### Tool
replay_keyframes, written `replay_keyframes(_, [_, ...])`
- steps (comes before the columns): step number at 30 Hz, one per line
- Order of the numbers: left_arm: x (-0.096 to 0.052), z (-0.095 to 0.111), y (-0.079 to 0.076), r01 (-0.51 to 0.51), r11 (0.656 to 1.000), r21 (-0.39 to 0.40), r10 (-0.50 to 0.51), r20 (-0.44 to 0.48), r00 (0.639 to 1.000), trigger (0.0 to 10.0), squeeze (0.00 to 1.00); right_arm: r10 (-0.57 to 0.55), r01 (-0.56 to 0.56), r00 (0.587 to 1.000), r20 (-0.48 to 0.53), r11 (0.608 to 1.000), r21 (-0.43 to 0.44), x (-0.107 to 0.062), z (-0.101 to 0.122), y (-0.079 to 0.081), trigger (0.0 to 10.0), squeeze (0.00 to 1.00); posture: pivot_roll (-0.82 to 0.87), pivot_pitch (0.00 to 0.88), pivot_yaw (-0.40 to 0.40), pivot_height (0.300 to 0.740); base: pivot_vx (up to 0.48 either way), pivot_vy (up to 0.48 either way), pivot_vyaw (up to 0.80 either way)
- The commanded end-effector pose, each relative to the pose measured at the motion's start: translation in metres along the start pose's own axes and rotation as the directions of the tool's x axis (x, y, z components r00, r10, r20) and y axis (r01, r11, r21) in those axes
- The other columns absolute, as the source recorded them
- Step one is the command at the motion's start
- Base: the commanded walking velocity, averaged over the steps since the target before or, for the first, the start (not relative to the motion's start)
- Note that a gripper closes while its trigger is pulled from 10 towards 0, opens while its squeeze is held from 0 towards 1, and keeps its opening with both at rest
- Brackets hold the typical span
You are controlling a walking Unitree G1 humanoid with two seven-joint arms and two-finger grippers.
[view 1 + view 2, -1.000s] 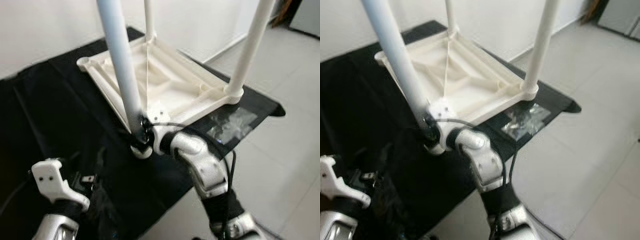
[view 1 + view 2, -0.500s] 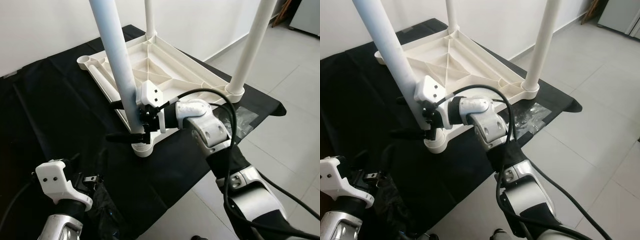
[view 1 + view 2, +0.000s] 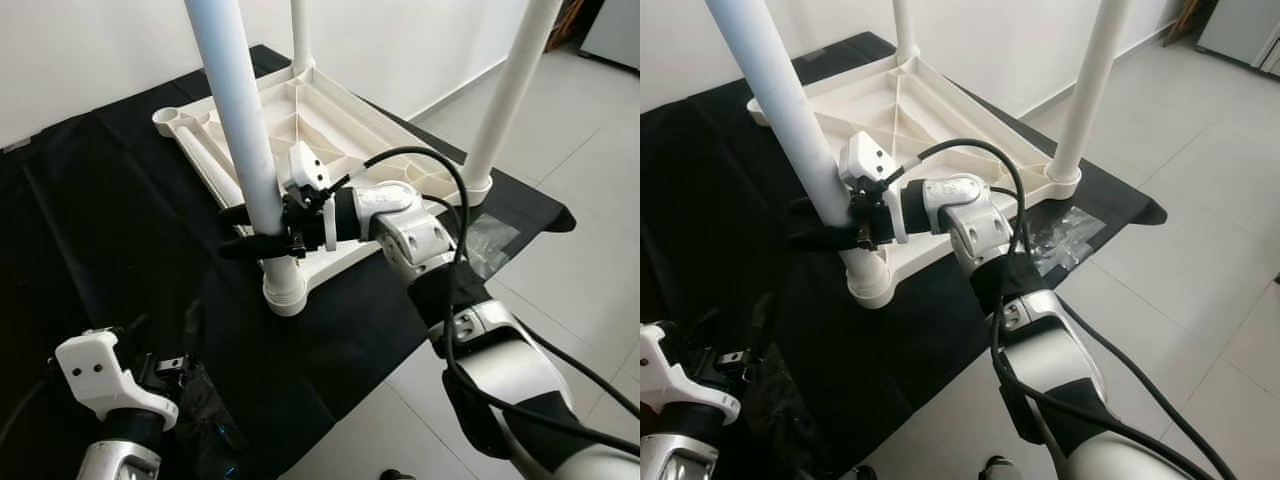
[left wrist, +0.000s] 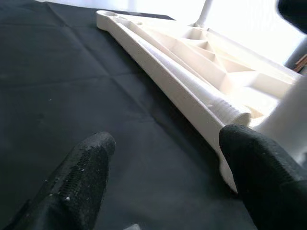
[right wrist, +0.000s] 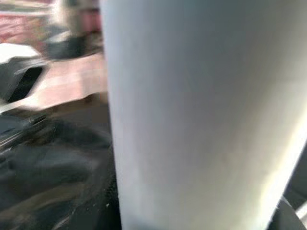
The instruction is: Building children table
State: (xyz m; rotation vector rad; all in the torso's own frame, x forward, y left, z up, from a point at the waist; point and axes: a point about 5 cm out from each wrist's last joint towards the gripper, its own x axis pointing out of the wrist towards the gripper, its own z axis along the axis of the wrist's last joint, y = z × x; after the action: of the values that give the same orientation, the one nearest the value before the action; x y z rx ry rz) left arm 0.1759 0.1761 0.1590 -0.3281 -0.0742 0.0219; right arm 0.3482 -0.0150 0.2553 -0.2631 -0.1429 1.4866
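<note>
From my seat: white table top lies upside down on the black cloth, ribs up. Three white legs stand up from it; the near leg sits in its corner socket at the front edge. My right gripper reaches in from the right, black fingers closed round the near leg just above the socket. Black cable loops over the silver right arm. A clear plastic bag lies on the cloth near the far-right leg. Left arm's white wrist block sits low at the bottom left. Pale tiled floor on the right.
</note>
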Motion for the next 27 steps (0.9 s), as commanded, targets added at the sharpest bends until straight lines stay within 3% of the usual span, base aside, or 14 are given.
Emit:
replay_keyframes(1, [-0.002, 0.001, 0.004, -0.017, 1.000, 0.008, 0.017, 0.008, 1.000, 10.0, 0.00, -0.366, 0.372, 0.926, -0.089, 0.927, 0.053, -0.002, -0.029, 0.000, 0.0, 0.00, 0.07, 0.247, 0.026, 0.740, 0.000, 0.000, 0.00])
replay_keyframes(2, [-0.001, 0.001, 0.005, -0.015, 1.000, 0.004, 0.015, 0.008, 1.000, 10.0, 0.00, -0.593, 0.614, 0.786, -0.175, 0.782, 0.109, -0.009, -0.051, 0.018, 0.0, 0.00, 0.06, 0.252, 0.034, 0.740, 0.000, 0.000, 0.00])
replay_keyframes(3, [-0.001, 0.001, 0.005, -0.015, 1.000, 0.004, 0.015, 0.008, 1.000, 10.0, 0.00, -0.593, 0.614, 0.786, -0.175, 0.782, 0.109, -0.009, -0.051, 0.018, 0.0, 0.00, 0.06, 0.252, 0.034, 0.740, 0.000, 0.000, 0.00])
replay_keyframes(5, [0.003, 0.001, 0.007, -0.007, 1.000, 0.000, 0.007, 0.008, 1.000, 10.0, 0.00, -0.755, 0.802, 0.595, -0.274, 0.581, 0.138, -0.023, -0.069, 0.053, 0.0, 0.00, 0.06, 0.252, 0.047, 0.740, 0.000, 0.000, 0.00])
replay_keyframes(6, [0.005, 0.001, 0.008, -0.002, 1.000, 0.002, 0.002, 0.006, 1.000, 10.0, 0.00, -0.762, 0.809, 0.586, -0.274, 0.571, 0.140, -0.023, -0.068, 0.059, 0.0, 0.00, 0.04, 0.231, 0.058, 0.740, 0.000, 0.000, 0.00])
replay_keyframes(15, [0.012, -0.001, 0.012, 0.003, 1.000, 0.002, -0.003, 0.002, 1.000, 10.0, 0.00, -0.748, 0.780, 0.624, -0.227, 0.612, 0.129, -0.012, -0.061, 0.053, 0.4, 0.00, 0.04, 0.205, 0.062, 0.740, 0.000, 0.000, 0.00])
replay_keyframes(16, [0.013, -0.002, 0.013, 0.001, 1.000, 0.004, -0.001, 0.005, 1.000, 10.0, 0.00, -0.741, 0.771, 0.636, -0.214, 0.622, 0.136, -0.007, -0.054, 0.052, 10.0, 0.00, 0.04, 0.199, 0.063, 0.740, 0.000, 0.000, 0.00])
replay_keyframes(19, [0.014, -0.002, 0.013, 0.000, 1.000, 0.006, 0.000, 0.008, 1.000, 10.0, 0.00, -0.736, 0.764, 0.645, -0.206, 0.629, 0.141, -0.004, -0.049, 0.052, 10.0, 0.00, 0.04, 0.196, 0.064, 0.740, 0.000, 0.000, 0.00])
replay_keyframes(20, [0.015, -0.001, 0.013, -0.001, 1.000, 0.007, 0.001, 0.009, 1.000, 10.0, 0.00, -0.704, 0.726, 0.688, -0.178, 0.670, 0.158, 0.000, -0.042, 0.052, 10.0, 1.00, 0.05, 0.195, 0.065, 0.740, 0.000, 0.000, 0.00])
replay_keyframes(22, [0.015, -0.001, 0.014, -0.001, 1.000, 0.007, 0.001, 0.010, 1.000, 10.0, 0.00, -0.664, 0.675, 0.738, -0.120, 0.721, 0.158, 0.002, -0.031, 0.048, 10.0, 1.00, 0.05, 0.195, 0.065, 0.740, 0.000, 0.000, 0.00])
replay_keyframes(24, [0.015, -0.001, 0.013, 0.004, 1.000, 0.006, -0.004, 0.009, 1.000, 10.0, 0.00, -0.541, 0.536, 0.841, -0.001, 0.832, 0.144, 0.003, -0.011, 0.041, 10.0, 1.00, 0.05, 0.194, 0.064, 0.740, 0.000, 0.000, 0.00])
replay_keyframes(25, [0.015, -0.001, 0.013, 0.004, 1.000, 0.006, -0.004, 0.009, 1.000, 10.0, 0.00, -0.541, 0.536, 0.841, -0.001, 0.832, 0.144, 0.003, -0.011, 0.041, 10.0, 1.00, 0.05, 0.194, 0.064, 0.740, 0.000, 0.000, 0.00])
replay_keyframes(26, [0.016, -0.001, 0.013, 0.007, 1.000, 0.005, -0.007, 0.008, 1.000, 10.0, 0.00, -0.433, 0.426, 0.901, 0.036, 0.897, 0.116, 0.001, -0.004, 0.037, 10.0, 1.00, 0.05, 0.196, 0.063, 0.740, 0.000, 0.000, 0.00])
replay_keyframes(27, [0.016, -0.001, 0.013, 0.007, 1.000, 0.005, -0.007, 0.008, 1.000, 10.0, 0.00, -0.433, 0.426, 0.901, 0.036, 0.897, 0.116, 0.001, -0.004, 0.037, 10.0, 1.00, 0.05, 0.196, 0.063, 0.740, 0.000, 0.000, 0.00])
